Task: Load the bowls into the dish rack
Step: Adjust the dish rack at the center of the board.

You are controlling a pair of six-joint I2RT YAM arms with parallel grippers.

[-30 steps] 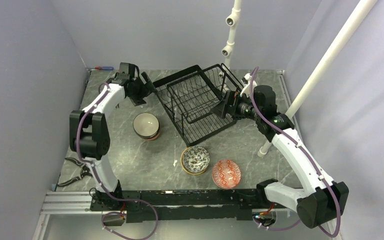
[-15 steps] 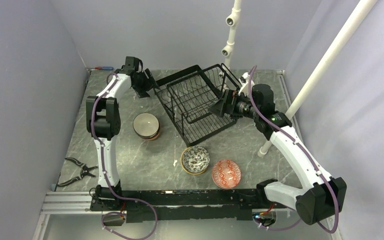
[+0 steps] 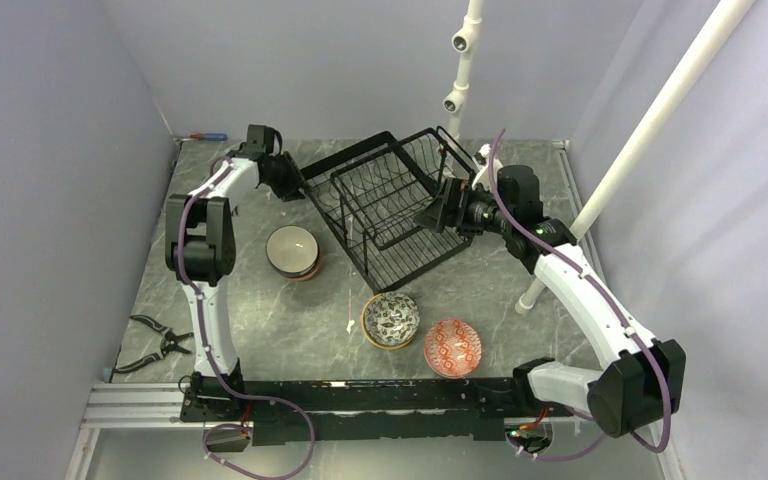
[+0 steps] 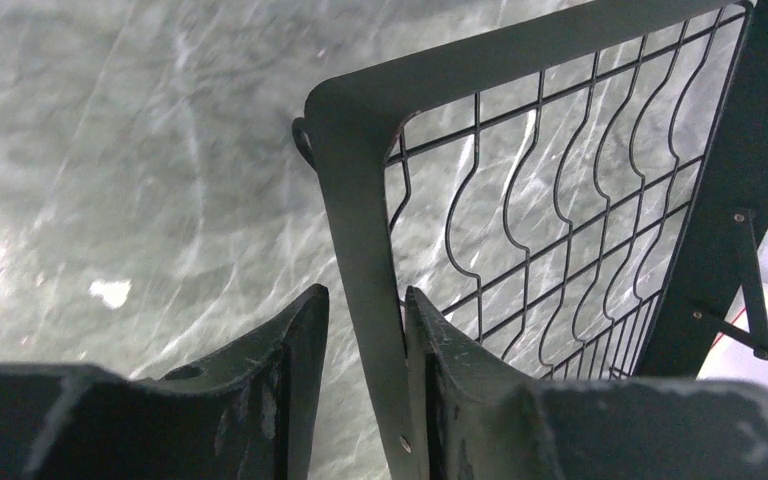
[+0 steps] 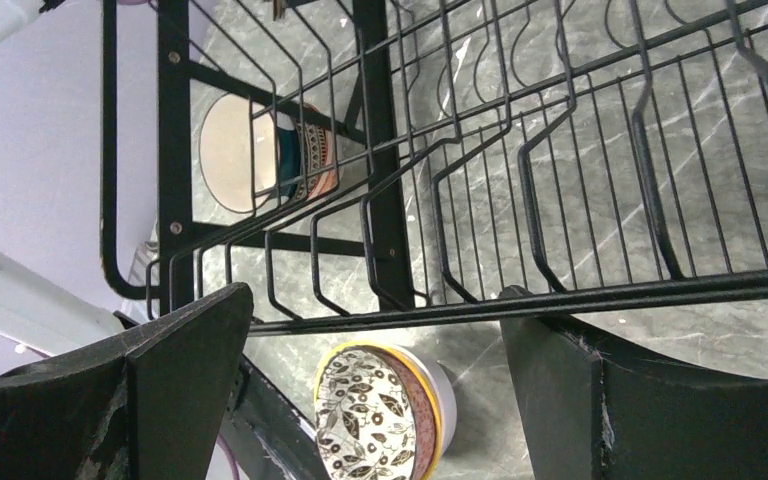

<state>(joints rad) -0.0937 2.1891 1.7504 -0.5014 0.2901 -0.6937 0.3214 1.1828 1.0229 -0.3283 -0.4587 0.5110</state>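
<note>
The black wire dish rack (image 3: 380,200) stood angled on the marble table (image 3: 260,320), a brown bowl (image 3: 292,250), leaf-patterned bowl (image 3: 391,320) and red-patterned bowl (image 3: 452,347) before it. The left gripper (image 4: 363,300) straddled its corner bar, clamped or not I couldn't tell; the right gripper (image 5: 375,295) gaped around a rail.

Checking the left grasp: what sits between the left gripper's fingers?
The dish rack's corner frame bar, with a sliver of gap beside it; left wrist view.
</note>
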